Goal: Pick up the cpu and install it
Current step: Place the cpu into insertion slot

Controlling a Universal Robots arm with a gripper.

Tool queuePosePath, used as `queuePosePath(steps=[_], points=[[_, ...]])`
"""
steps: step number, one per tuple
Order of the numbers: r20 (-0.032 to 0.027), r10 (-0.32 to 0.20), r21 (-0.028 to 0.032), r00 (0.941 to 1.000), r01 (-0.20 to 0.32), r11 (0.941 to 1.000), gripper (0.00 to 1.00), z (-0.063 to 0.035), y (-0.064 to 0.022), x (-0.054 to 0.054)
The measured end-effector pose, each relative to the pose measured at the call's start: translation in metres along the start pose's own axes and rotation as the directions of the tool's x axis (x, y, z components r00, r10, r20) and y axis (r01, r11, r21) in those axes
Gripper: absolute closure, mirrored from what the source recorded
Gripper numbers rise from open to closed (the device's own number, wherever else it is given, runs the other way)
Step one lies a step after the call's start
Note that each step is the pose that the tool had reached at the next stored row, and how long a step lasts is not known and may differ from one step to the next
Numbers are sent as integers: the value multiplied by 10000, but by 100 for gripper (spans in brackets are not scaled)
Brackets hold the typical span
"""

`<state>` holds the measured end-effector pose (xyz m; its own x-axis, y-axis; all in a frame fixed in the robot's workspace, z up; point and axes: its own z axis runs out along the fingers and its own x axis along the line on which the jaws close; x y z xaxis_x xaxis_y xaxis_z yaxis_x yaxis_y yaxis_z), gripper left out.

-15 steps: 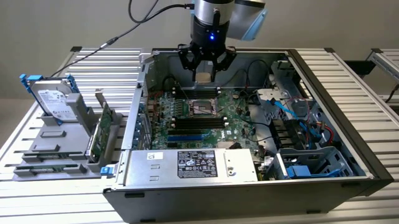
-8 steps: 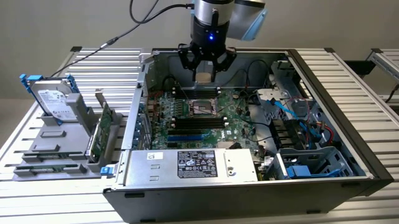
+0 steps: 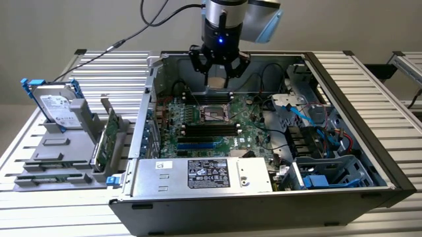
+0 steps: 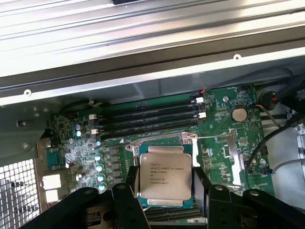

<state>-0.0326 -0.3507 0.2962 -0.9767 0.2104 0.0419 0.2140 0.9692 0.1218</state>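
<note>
cpu [image 4: 162, 174]: silver-grey metal top, dark lettering printed in rows, green edge. gripper [image 3: 218, 85]: black fingers. arm [image 3: 260, 19]: silver and pale blue, with a blue light [image 3: 220, 39]. motherboard [image 4: 228, 138]: green, with black memory slots [image 4: 152, 119] in parallel stripes, a silver coin cell [image 4: 239, 114] and capacitors [image 4: 98, 156] with teal-silver tops. case [image 3: 376, 163]: dark grey outside, bare grey metal inside. power supply [image 3: 250, 177]: silver, with a black sticker [image 3: 207, 174] carrying white print. hard drive [image 3: 56, 106]: silver, white label, blue bracket [image 3: 26, 86]. holder [image 3: 59, 148]: plain grey. cables [image 3: 300, 116]: mostly black, some red and blue. table [image 3: 389, 89]: pale metal, ribbed in straight lines.
</note>
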Motion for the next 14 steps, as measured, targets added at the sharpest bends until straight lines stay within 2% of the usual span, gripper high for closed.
queuePosePath(steps=[4, 7, 10, 14], points=[[88, 724, -35, 9973, -724, 9974, 45, 14, -2, -1], [153, 1261, -65, 9919, -1260, 9920, 45, 25, -3, -1], [214, 1790, -97, 9836, -1788, 9838, 45, 38, -4, -2], [294, 2503, -146, 9677, -2499, 9682, 45, 59, -7, -3]])
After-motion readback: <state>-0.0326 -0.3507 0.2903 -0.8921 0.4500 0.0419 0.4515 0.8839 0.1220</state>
